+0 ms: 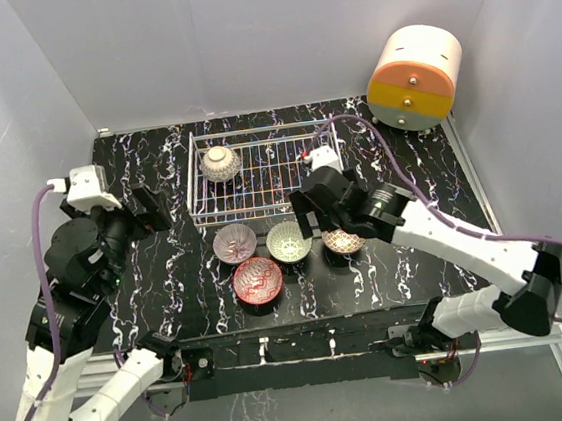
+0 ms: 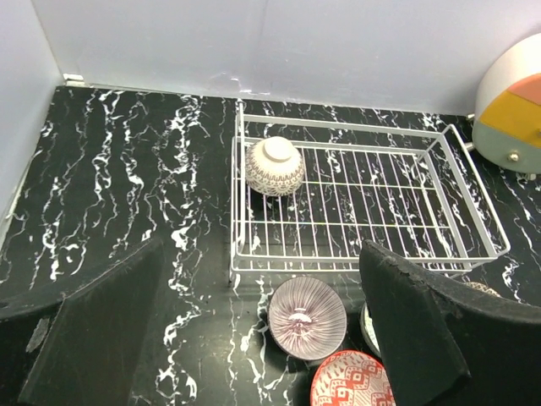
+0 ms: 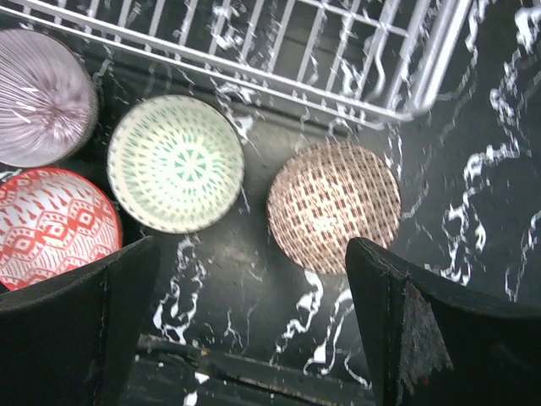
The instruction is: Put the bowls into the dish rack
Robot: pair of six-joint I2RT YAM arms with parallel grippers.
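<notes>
2 robot arms bend over a black marbled table: 1 bowl racked, 4 outside.
The right gripper, jaws spread and empty, points down near the white wire dish rack; a round brown-and-white bowl lies just beyond its fingertips, with the green bowl, pinkish bowl and red bowl to the left. The left gripper, also released, hovers left of the rack. An overturned patterned bowl sits in the rack's far left corner.

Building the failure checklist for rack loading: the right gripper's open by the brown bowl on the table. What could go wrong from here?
1. The brown bowl sits close to the near corner of the dish rack; a finger of the right gripper could catch the wire on descent.
2. The green bowl lies close beside it, so a finger might nudge it toward the red bowl.
</notes>
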